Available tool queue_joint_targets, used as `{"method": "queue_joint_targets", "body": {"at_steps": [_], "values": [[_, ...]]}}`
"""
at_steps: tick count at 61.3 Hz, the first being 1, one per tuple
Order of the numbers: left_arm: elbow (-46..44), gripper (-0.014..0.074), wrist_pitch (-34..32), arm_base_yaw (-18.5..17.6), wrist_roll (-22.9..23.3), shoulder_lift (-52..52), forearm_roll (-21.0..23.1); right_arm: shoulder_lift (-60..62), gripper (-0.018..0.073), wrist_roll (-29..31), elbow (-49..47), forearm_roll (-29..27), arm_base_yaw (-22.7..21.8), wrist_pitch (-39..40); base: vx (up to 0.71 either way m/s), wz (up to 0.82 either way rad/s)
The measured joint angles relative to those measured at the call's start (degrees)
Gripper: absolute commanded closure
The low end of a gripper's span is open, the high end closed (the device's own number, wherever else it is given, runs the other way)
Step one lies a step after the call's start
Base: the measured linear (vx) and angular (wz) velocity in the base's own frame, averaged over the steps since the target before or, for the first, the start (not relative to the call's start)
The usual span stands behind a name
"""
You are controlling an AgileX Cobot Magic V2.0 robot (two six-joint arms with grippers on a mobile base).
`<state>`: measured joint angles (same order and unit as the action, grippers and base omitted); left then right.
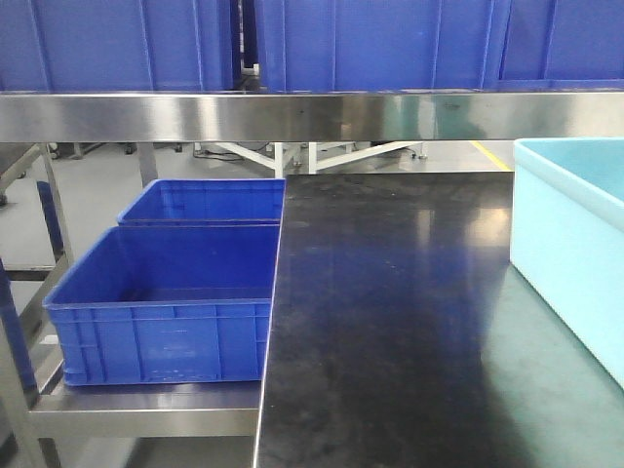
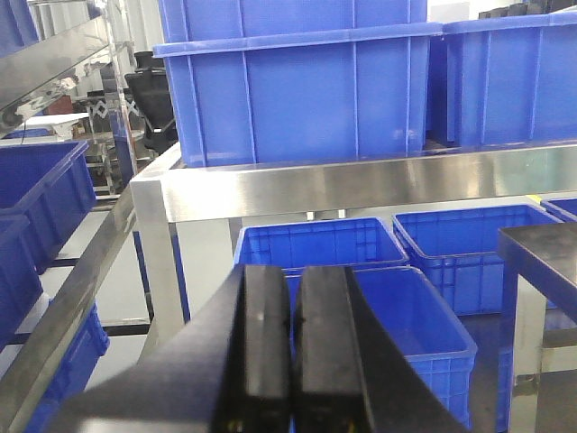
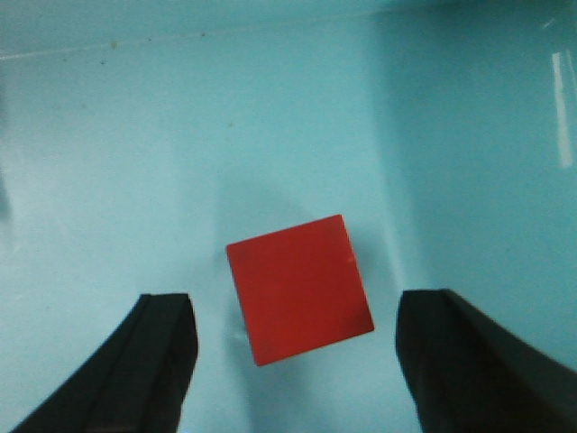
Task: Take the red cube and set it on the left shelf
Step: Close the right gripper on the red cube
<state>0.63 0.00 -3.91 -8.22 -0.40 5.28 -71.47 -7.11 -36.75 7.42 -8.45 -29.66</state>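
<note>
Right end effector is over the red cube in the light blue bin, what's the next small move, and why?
Probably lower the right end effector straight down. Its fingers stand open on either side of the red cube, which lies slightly skewed on the floor of the light blue bin; they seem above it, so closing now might miss.

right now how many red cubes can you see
1: the red cube lies on the floor of the pale blue bin, between the fingers of the open right gripper, touching neither. Others could be hidden outside the views.
</note>
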Motion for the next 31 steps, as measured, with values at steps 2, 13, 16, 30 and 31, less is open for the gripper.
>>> {"method": "queue_joint_targets", "body": {"at_steps": [2,13,16,30,31], "values": [[0.0,0.0491,0.0,0.0,0.0,0.0,0.0,-0.1,-0.0012,0.0,0.0,0.0,0.0,0.1,0.00,0.00],[0.0,0.0491,0.0,0.0,0.0,0.0,0.0,-1.1,-0.0012,0.0,0.0,0.0,0.0,0.8,0.00,0.00],[0.0,0.0491,0.0,0.0,0.0,0.0,0.0,-1.3,-0.0012,0.0,0.0,0.0,0.0,1.0,0.00,0.00],[0.0,0.0491,0.0,0.0,0.0,0.0,0.0,-2.6,-0.0012,0.0,0.0,0.0,0.0,1.7,0.00,0.00],[0.0,0.0491,0.0,0.0,0.0,0.0,0.0,-2.6,-0.0012,0.0,0.0,0.0,0.0,1.7,0.00,0.00]]}}
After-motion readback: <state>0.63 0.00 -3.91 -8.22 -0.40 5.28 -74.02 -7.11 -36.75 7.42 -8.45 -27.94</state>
